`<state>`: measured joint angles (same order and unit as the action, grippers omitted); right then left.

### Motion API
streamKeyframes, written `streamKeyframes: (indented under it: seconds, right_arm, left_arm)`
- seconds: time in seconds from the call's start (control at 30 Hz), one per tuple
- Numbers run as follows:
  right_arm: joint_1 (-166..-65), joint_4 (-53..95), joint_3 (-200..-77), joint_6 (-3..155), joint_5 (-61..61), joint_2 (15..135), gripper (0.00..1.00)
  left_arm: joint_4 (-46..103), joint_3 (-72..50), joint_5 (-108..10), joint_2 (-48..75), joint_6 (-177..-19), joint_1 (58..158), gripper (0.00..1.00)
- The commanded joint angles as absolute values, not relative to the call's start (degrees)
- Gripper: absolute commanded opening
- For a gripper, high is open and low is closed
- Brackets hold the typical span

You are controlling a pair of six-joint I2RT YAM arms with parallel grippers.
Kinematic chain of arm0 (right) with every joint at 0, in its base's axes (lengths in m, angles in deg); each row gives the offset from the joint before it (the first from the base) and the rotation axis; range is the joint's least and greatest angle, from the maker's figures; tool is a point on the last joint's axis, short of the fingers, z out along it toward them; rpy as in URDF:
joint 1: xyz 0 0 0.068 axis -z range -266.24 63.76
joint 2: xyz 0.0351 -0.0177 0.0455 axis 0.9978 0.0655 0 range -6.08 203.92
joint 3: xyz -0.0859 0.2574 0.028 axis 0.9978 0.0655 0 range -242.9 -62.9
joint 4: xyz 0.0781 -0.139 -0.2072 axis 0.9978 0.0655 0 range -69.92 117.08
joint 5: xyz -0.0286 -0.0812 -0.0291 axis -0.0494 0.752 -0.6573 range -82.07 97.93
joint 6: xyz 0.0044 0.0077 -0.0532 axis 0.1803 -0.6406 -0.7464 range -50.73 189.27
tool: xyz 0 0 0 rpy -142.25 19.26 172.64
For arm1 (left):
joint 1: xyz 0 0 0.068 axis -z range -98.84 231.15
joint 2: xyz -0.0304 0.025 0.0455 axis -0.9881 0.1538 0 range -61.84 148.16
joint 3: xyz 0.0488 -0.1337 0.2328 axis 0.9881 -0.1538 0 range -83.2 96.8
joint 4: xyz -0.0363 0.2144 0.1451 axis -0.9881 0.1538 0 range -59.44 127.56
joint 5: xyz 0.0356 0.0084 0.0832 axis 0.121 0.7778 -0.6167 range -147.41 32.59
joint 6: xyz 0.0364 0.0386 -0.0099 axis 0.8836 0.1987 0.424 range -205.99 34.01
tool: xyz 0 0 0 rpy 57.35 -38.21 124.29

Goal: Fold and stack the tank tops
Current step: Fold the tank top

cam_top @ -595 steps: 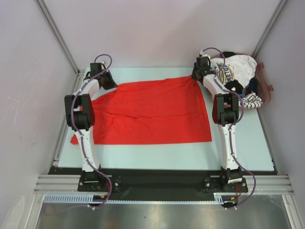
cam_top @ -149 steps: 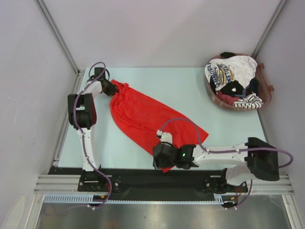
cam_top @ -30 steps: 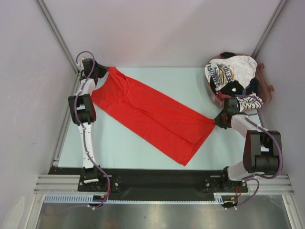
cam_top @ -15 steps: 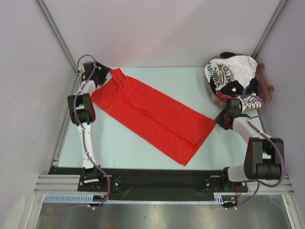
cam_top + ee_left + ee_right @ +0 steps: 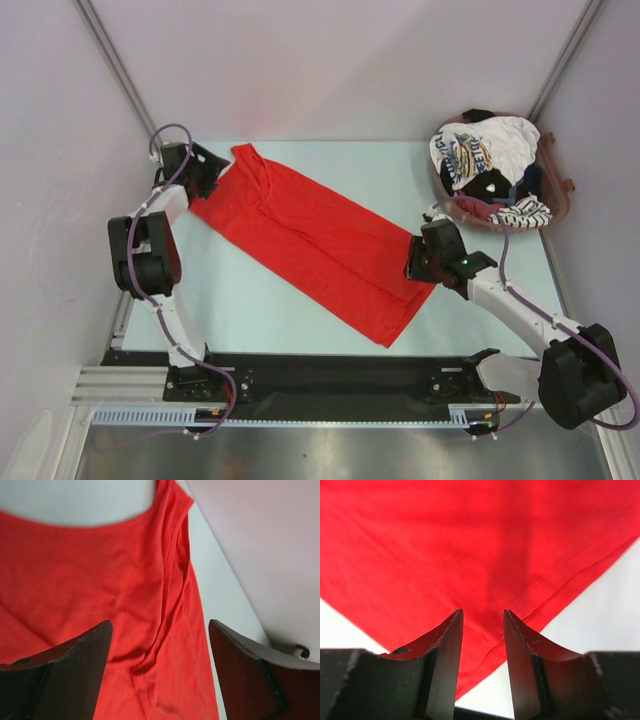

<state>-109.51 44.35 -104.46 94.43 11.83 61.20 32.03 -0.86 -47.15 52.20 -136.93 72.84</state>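
Pale table [image 5: 330, 165] with red tank top [image 5: 320, 240], perhaps a basket [image 5: 562, 190]

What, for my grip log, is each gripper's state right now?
Left gripper: open, holding nothing, over the red tank top.
Right gripper: open, nothing held, above its corner.

I count one red tank top [image 5: 320, 245] on one worktop [image 5: 250, 312]. One basket [image 5: 562, 198] holds several visible tops, among them one white printed top [image 5: 482, 150], one striped top [image 5: 522, 212], one dark top [image 5: 494, 183] and one maroon top. There are two robot arms, a left arm [image 5: 140, 255] and a right arm [image 5: 520, 305].
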Motion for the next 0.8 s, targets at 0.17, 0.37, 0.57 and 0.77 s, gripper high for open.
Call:
streamKeyframes:
  seconds: [0.17, 0.37, 0.57, 0.77]
  right_arm:
    - [-118.05, 48.47, -102.72, 96.33, 15.49, 63.08, 0.45]
    - [-124.2, 49.61, -102.45, 97.83, 19.26, 63.61, 0.47]
    - [-126.49, 52.07, -105.7, 98.8, 24.54, 71.69, 0.45]
    - [-127.02, 52.25, -106.23, 99.5, 28.67, 73.11, 0.45]
  left_arm:
    - [31.77, -7.09, -43.62, 48.02, -133.1, 79.13, 0.81]
    - [31.7, -7.26, -42.83, 47.94, -133.54, 80.28, 0.8]
    - [32.92, -5.96, -42.82, 48.02, -132.84, 80.72, 0.79]
    - [33.28, -5.51, -42.82, 49.17, -132.75, 80.72, 0.76]
